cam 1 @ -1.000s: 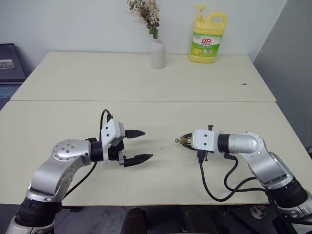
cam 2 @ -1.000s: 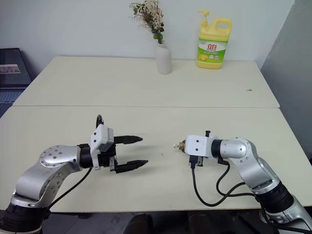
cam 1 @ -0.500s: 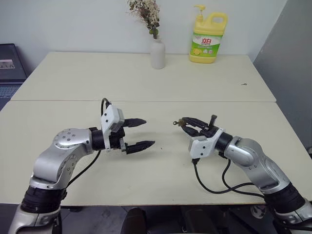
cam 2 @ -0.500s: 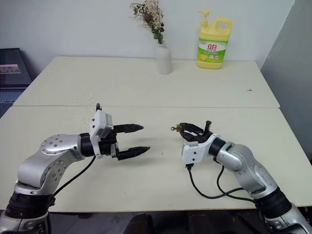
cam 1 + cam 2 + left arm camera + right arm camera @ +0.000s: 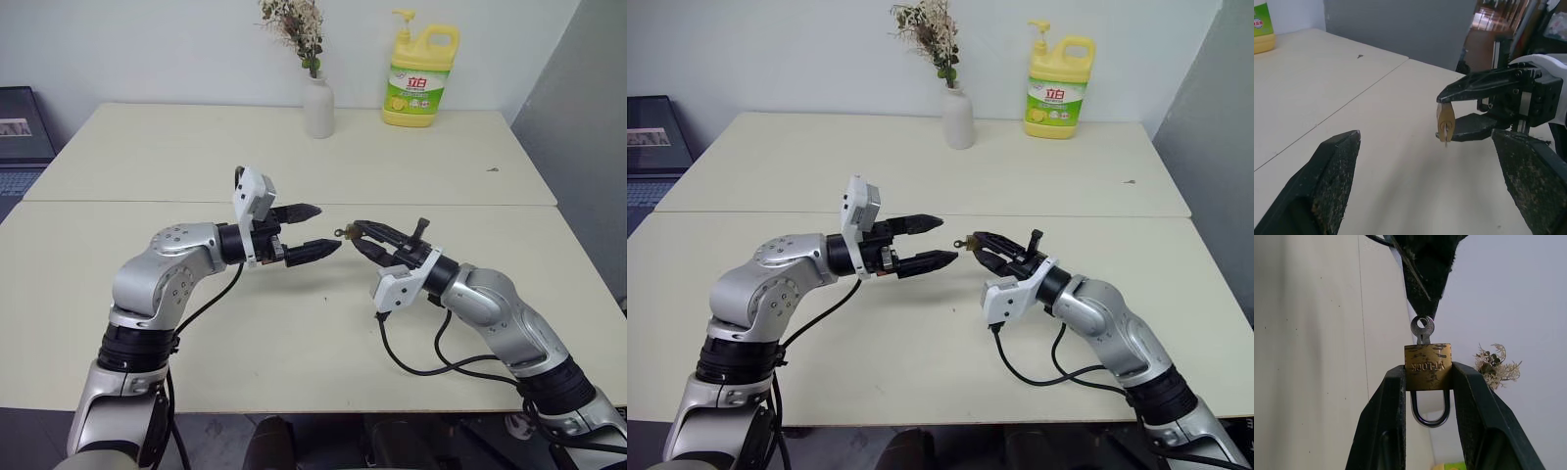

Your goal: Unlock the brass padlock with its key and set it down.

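The right gripper's fingers are closed on the brass padlock, pinching its two sides, held in the air above the worktop. Its shackle points back toward the wrist and the key sticks out of the far end, facing the left gripper. The left fingers are spread wide and hold nothing, with their tips just beside the padlock. The risk I see is the small key: if the left fingers close slightly off line they may push the padlock askew in the grip, or knock it loose onto the worktop.
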You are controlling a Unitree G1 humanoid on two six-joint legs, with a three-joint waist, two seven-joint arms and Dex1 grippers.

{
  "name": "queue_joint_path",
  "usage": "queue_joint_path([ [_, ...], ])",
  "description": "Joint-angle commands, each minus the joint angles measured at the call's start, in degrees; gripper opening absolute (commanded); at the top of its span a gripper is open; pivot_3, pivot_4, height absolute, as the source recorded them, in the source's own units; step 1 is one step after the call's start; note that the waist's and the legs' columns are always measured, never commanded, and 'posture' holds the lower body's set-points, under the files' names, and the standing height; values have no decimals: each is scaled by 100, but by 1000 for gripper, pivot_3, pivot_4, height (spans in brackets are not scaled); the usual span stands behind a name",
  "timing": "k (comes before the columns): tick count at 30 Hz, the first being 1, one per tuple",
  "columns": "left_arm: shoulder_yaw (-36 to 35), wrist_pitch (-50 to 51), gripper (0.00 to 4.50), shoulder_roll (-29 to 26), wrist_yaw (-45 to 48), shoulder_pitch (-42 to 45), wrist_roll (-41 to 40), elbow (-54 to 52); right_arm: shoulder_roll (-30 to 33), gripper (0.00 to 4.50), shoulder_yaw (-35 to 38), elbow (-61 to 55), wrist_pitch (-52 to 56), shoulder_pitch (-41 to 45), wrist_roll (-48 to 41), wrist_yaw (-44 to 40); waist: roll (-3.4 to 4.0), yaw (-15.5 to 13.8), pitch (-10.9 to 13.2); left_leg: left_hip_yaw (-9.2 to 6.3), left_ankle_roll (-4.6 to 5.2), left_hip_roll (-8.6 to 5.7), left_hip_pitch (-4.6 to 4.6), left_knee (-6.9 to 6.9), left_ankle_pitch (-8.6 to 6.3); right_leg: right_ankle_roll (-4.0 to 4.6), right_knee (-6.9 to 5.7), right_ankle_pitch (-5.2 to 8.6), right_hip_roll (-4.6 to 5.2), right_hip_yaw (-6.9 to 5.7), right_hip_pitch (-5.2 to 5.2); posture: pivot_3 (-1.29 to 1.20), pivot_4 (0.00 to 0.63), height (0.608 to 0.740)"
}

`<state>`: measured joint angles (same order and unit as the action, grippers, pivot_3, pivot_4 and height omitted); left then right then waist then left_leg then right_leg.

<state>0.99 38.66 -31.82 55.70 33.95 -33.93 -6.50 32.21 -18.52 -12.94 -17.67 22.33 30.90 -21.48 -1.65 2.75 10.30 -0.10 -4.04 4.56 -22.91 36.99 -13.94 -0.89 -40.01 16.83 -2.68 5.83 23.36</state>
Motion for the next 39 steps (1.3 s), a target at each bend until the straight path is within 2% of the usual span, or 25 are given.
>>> queue_joint_path([
  [1, 41, 3, 4500, -18, 156, 96, -66, -40, -70, 931, 160, -176, -29, 98, -42, -18, 0, -2, 0, 0, 0, 0, 0, 0, 0, 0, 0, 0, 0, 0, 0, 0, 150, 740],
  [4, 54, 19, 4500, 5, 210, 120, -88, 2, -104, 931, 164, -207, -22, 88, -36, -48, 0, -6, 0, 0, 0, 0, -1, 0, 0, 0, 0, 0, 0, 0, 0, 0, 150, 740],
  [7, 87, 15, 3952, 36, 275, 164, -87, 60, -138, 931, 168, -227, -32, 75, -46, -85, 0, -6, 0, -1, 0, 0, 0, 1, 0, 0, -1, 0, 0, -1, 0, 0, 150, 740],
  [16, 175, -105, 1242, 77, 422, 226, 26, 203, -166, 931, 167, -273, -29, 55, -76, -147, 0, -6, 0, -1, 0, 0, -1, 1, 0, 0, 0, 0, 0, 0, 0, 0, 150, 740],
  [20, 225, -160, 134, 112, 457, 210, 57, 218, -182, 931, 174, -284, -24, 62, -92, -188, 0, -6, 0, -1, 0, 0, -1, 1, 0, 0, -1, 0, 0, -1, 0, 0, 150, 740],
  [21, 241, -172, 0, 117, 469, 200, 66, 214, -187, 931, 175, -288, -23, 63, -97, -201, 0, -6, 0, -1, 0, 0, -1, 1, 0, 0, -1, 0, 0, -1, 0, 0, 150, 740],
  [32, 290, -340, 0, 113, 568, 143, 195, 226, -212, 931, 192, -280, -19, 68, -158, -288, 0, -6, 0, -1, 0, 0, -1, 1, 0, 0, -1, 0, 0, -1, 0, 0, 150, 740],
  [39, 428, -1163, 0, 35, 898, 87, 594, 183, -241, 931, 222, -264, -6, 69, -250, -356, 0, -7, 0, -1, 0, 0, 0, 1, 0, 0, -1, 0, 0, -1, 0, 0, 150, 740],
])
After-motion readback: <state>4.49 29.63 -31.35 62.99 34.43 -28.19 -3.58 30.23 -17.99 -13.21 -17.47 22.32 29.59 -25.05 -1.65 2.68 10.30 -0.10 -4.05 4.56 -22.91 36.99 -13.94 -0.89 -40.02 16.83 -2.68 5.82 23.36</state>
